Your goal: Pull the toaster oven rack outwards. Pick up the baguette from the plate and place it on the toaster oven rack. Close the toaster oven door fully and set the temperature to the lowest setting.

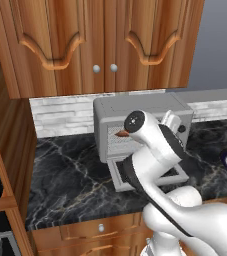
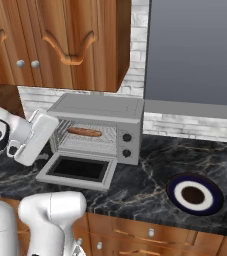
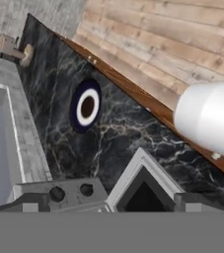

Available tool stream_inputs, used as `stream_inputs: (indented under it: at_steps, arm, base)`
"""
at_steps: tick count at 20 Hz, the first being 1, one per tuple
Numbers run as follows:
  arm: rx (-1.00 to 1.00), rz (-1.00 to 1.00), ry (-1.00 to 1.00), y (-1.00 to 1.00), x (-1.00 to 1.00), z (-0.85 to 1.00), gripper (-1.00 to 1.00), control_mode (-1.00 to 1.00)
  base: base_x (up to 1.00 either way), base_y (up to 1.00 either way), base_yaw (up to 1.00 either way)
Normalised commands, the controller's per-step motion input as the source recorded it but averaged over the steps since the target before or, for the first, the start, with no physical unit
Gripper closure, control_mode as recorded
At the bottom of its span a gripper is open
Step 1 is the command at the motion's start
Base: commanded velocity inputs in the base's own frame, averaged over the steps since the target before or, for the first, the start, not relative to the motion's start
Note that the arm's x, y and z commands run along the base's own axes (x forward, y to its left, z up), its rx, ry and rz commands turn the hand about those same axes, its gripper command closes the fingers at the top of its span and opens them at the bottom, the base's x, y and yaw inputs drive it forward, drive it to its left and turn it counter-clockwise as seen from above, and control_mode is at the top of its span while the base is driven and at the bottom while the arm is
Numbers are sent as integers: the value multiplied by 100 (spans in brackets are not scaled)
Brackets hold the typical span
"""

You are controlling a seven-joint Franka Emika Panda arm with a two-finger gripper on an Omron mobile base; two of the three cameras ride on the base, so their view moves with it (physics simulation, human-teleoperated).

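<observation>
The robot's two-finger gripper hangs with fingers spread and empty above the lowered grey-framed glass toaster oven door, near the black marble counter's front edge. The reddish-brown baguette lies on the silvery wire toaster oven rack. Rightward sits the bare dark-centred round plate. Judged risk: lifting the door off-centre may leave it ajar.

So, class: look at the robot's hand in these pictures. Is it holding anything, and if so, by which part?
Nothing is held. The hand is open with empty fingers above the toaster oven; the baguette lies on the toaster oven rack.
</observation>
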Motion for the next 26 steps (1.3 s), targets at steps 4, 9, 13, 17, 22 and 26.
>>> stream_inputs:
  at_steps: [4, 9, 13, 17, 22, 26]
  arm:
    - [-17, 21, 35, 11, -12, 0, -100, -100]
    - [-19, 21, 37, 20, -1, 0, -100, -100]
    - [-21, 18, 24, 33, 0, 0, -100, -100]
    - [-21, 24, 36, 16, 0, 0, -100, -100]
    - [-19, 29, 47, 4, -1, -11, -100, -100]
    - [-18, 28, 47, 0, -13, -7, -100, -100]
  base:
    - [0, 0, 0]
    - [0, 0, 0]
    - [0, 0, 0]
    - [0, 0, 0]
    - [0, 0, 0]
    - [0, 0, 0]
